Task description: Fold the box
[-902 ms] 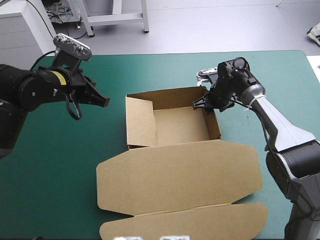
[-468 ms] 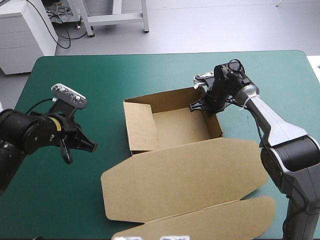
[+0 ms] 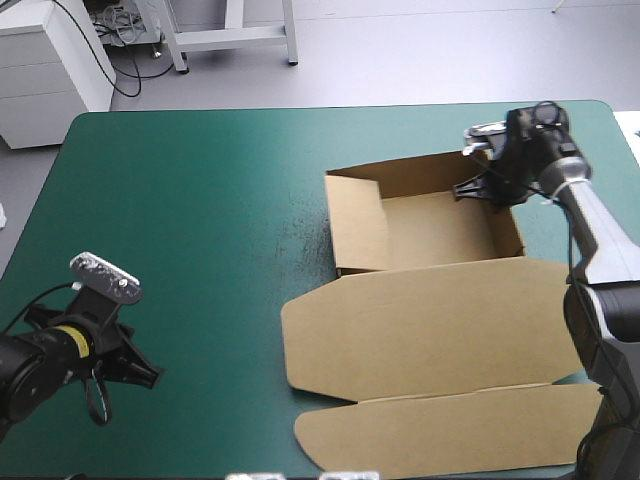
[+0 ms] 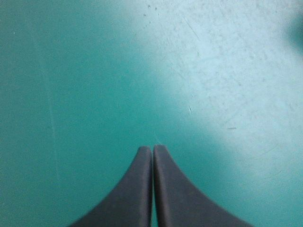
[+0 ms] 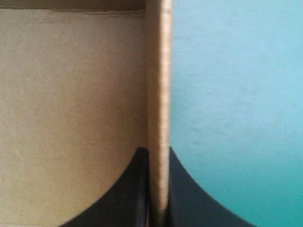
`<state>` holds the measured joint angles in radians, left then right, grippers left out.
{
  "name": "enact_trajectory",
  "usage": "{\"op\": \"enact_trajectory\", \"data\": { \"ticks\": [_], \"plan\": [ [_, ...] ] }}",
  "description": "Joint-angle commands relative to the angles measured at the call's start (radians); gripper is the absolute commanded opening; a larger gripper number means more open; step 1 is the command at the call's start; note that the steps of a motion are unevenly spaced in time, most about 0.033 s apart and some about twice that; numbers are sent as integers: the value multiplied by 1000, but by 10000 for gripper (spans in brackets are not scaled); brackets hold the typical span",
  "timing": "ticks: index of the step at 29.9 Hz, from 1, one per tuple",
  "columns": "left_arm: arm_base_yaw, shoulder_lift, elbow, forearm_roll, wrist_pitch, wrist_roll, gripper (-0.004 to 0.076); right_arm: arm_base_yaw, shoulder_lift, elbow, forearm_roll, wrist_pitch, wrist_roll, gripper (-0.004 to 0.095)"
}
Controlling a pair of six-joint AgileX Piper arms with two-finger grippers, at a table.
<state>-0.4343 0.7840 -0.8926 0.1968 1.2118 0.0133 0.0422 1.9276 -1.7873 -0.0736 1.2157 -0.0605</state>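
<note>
Clamping the box (image 3: pixel 430 330) wall: right gripper (image 5: pixel 158 150); left gripper (image 4: pixel 152 147) (fingers together) well apart.

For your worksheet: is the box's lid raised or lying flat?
Flat: the lid lies spread on the teal-green cover, beside the walled tray.

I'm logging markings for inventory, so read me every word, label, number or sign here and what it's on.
None can be read.
The box is plain brown board, tray and flat lid alike.
The teal-green cover shows only scuffs.
The yellow band on the left arm is too small to tell whether it bears print.
</note>
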Motion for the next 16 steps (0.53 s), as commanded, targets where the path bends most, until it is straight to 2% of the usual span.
{"op": "enact_trajectory", "data": {
  "ticks": [1, 5, 9, 16],
  "plan": [
    [-2, -78, 47, 14, -41, -13, -10, -164, -71, -31, -27, -12, -15, -14],
    [-2, -171, 128, 14, -39, -13, -10, -348, -71, -28, -22, -12, -16, -14],
    [-2, -260, 210, 14, -37, -7, -10, -507, -71, -28, -65, -12, -8, -13],
    [-2, -353, 306, 14, 2, -13, -10, -669, -71, -28, -178, -12, 85, -3]
  ]
}}
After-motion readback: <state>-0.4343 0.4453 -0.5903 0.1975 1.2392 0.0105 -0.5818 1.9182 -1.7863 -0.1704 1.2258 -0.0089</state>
